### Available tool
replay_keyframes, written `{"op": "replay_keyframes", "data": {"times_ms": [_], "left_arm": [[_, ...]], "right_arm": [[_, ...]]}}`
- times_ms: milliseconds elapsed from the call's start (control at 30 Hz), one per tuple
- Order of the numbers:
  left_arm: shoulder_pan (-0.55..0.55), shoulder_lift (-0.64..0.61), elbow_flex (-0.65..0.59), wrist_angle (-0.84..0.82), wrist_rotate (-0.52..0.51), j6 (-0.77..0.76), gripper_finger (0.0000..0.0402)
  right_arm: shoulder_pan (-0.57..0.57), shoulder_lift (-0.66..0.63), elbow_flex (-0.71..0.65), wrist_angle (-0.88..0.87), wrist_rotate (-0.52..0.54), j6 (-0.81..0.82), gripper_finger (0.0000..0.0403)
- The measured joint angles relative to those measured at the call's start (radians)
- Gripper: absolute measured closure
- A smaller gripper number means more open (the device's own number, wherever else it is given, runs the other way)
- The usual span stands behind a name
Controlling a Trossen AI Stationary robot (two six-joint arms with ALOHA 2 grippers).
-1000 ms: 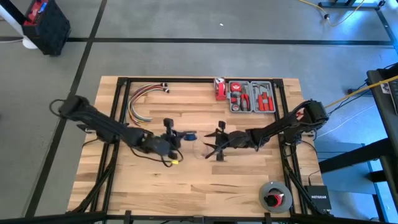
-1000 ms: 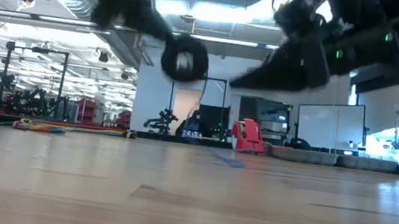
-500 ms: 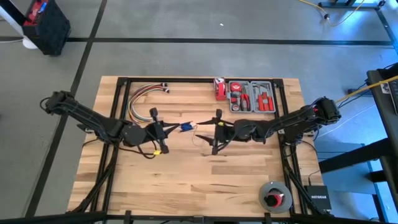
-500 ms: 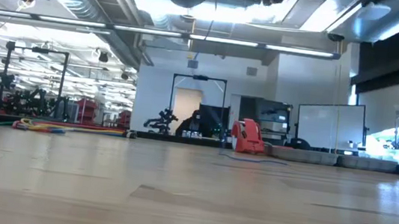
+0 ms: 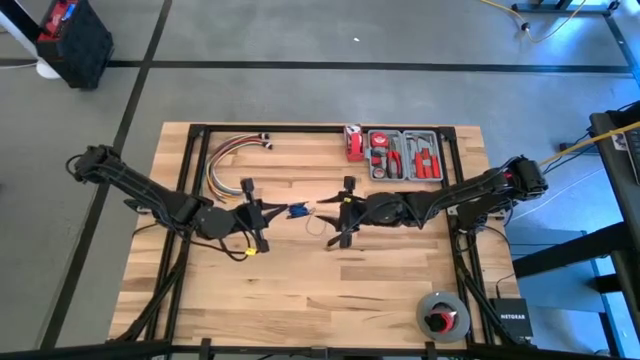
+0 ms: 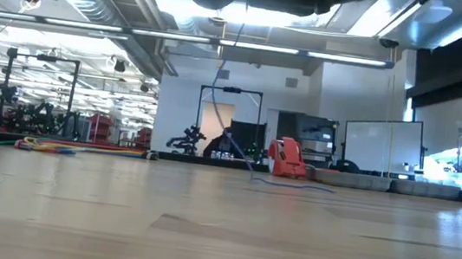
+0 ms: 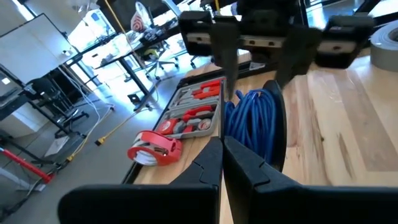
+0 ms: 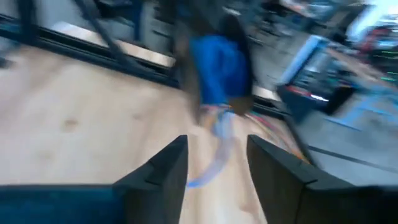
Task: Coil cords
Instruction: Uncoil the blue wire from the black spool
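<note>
Left gripper [image 5: 278,211] pinches the blue coiled cords [image 5: 297,210] mid-bench, below the tool tray [image 5: 404,156]; right gripper [image 5: 330,212] spread, just beside the cords.

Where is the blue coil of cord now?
In the high view the blue coil is near the table's middle, between the left hand and the right hand.

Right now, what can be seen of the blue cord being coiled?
The blue cord is thin wire wound into a tight bundle of many loops, held up off the table between the two arms. The left gripper is shut on it. A loose strand trails down to the wood. The right gripper faces the bundle with its fingers open, not gripping it.
</note>
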Motion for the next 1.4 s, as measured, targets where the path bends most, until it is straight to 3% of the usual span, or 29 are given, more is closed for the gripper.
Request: {"op": "replay_keyframes", "data": {"times_ms": [67,267,433,567,833,967,1067,1267,1400], "left_arm": [[0.000,0.000,0.000,-0.001,0.000,-0.003,0.0401],[0.000,0.000,0.000,-0.001,0.001,-0.007,0.0401],[0.000,0.000,0.000,-0.006,0.008,-0.007,0.0401],[0.000,0.000,0.000,-0.030,0.008,-0.007,0.0401],[-0.003,0.000,0.000,-0.029,0.009,-0.011,0.0401],[-0.013,0.000,0.000,-0.029,0.009,-0.014,0.0401],[-0.022,0.000,0.000,-0.028,0.009,-0.010,0.0401],[-0.022,0.000,0.000,-0.027,0.009,-0.011,0.0401],[-0.022,0.000,0.000,-0.027,0.009,-0.014,0.0401]], "right_arm": [[0.000,0.005,0.000,0.002,-0.066,0.022,0.0248],[-0.009,0.033,0.001,0.045,0.024,0.023,0.0269],[-0.021,0.069,0.000,0.089,-0.049,0.017,0.0272],[-0.018,0.068,0.000,0.077,0.051,-0.035,0.0281],[-0.005,0.038,0.000,-0.020,0.095,-0.084,0.0393],[-0.007,0.036,0.000,-0.122,0.189,-0.052,0.0392],[-0.006,0.037,0.000,-0.231,0.193,0.016,0.0398],[-0.006,0.036,0.000,-0.206,0.098,0.192,0.0368],[-0.006,0.036,0.000,-0.113,0.022,0.202,0.0329]]}}
